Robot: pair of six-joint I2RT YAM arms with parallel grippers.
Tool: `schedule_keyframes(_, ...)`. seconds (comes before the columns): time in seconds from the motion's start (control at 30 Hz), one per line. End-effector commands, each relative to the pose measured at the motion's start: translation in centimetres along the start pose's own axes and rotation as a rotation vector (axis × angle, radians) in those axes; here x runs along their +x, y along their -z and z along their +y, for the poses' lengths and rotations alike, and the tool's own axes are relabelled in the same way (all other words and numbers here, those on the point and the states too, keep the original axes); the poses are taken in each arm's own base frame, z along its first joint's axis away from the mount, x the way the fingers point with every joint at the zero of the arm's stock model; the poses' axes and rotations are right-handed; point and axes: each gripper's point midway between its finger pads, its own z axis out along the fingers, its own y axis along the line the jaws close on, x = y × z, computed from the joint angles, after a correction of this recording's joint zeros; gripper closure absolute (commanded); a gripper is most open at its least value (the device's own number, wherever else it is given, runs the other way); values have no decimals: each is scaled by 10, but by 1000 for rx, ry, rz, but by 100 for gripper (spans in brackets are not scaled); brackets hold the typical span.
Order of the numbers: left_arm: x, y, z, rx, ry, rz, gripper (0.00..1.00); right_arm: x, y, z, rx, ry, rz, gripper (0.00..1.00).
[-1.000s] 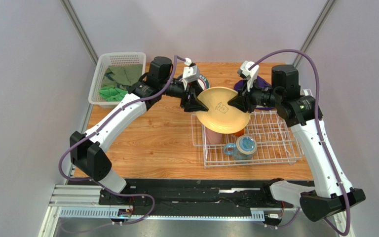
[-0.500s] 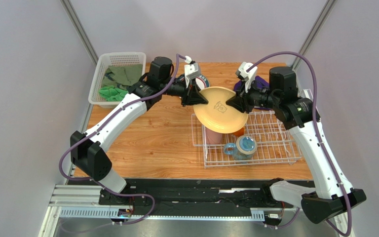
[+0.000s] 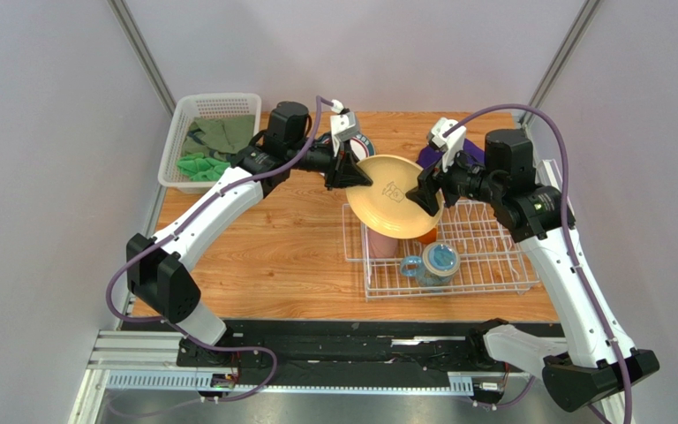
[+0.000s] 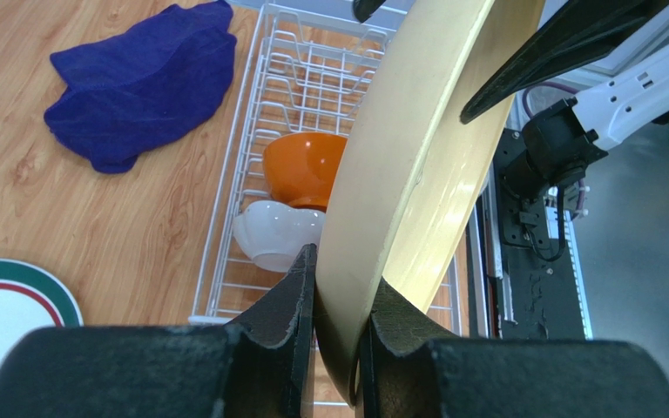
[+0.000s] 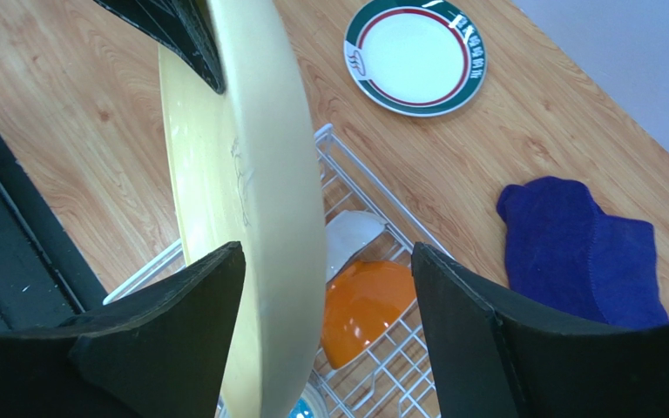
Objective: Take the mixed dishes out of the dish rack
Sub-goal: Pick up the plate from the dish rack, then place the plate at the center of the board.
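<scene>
On the wooden table (image 3: 272, 247) one green-rimmed plate (image 5: 415, 55) lies unloaded, my left gripper (image 4: 336, 287) pinches the cream plate (image 3: 391, 208) above the dish rack (image 3: 493, 256), my right gripper (image 5: 325, 252) gapes around it, with cup (image 3: 381, 245), mug (image 3: 440, 261) and bowls (image 4: 303, 165) left inside.

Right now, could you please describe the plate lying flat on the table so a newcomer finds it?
Find the white wire dish rack on the wooden table. Just beyond its far left corner a round plate lies on the wood. It alone has a white centre ringed red and green; the tan plate nearby lacks rings.
</scene>
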Motion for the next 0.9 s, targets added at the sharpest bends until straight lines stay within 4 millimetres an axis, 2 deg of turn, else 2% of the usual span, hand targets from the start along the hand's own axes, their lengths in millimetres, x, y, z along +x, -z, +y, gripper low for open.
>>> schedule_keyframes(0.0, -33, 15, 33, -99, 41, -88, 100, -19, 15, -16, 111, 52, -67, 24)
schedule_keyframes(0.13, -35, 28, 72, -208, 135, -119, 100, -23, 24, -19, 158, 44, -83, 23)
schedule_keyframes(0.27, -22, 42, 123, -345, 234, -117, 100, -17, 29, -25, 206, 41, -71, 23)
schedule_keyframes(0.3, -9, 40, 137, -368, 284, -100, 100, -17, 32, -27, 225, 43, -72, 23)
schedule_keyframes(0.37, -4, 48, 159, -414, 324, -105, 100, -13, 32, -28, 238, 47, -64, 23)
schedule_keyframes(0.4, 10, 46, 172, -424, 394, -100, 100, -11, 33, -30, 249, 50, -58, 23)
schedule_keyframes(0.43, 6, 48, 181, -425, 410, -111, 100, -10, 33, -32, 257, 51, -52, 23)
schedule_keyframes(0.47, 24, 50, 200, -445, 464, -94, 100, -9, 33, -33, 263, 49, -46, 23)
schedule_keyframes(0.5, 30, 51, 209, -458, 504, -90, 100, -5, 34, -32, 261, 51, -29, 23)
schedule_keyframes(0.53, 25, 53, 218, -464, 514, -101, 100, -2, 33, -33, 263, 48, -16, 23)
schedule_keyframes(0.57, 30, 61, 231, -486, 544, -110, 100, 0, 32, -34, 267, 43, -7, 23)
schedule_keyframes(0.6, 47, 59, 244, -495, 611, -106, 100, 2, 32, -34, 271, 41, -1, 23)
schedule_keyframes(0.63, 43, 61, 252, -503, 619, -121, 100, 7, 33, -34, 279, 39, 5, 23)
schedule_keyframes(0.67, 49, 68, 262, -528, 642, -125, 100, 9, 33, -34, 281, 39, 8, 23)
schedule_keyframes(0.7, 65, 65, 273, -540, 686, -113, 100, 10, 34, -34, 284, 42, 6, 23)
schedule_keyframes(0.77, 69, 69, 286, -565, 712, -117, 100, 14, 37, -35, 301, 44, 11, 23)
schedule_keyframes(0.8, 83, 66, 294, -571, 749, -107, 100, 15, 38, -35, 305, 49, 11, 23)
schedule_keyframes(0.83, 80, 67, 298, -575, 756, -111, 100, 17, 39, -36, 313, 52, 16, 23)
schedule_keyframes(0.87, 94, 64, 306, -588, 793, -99, 100, 18, 40, -35, 315, 55, 17, 23)
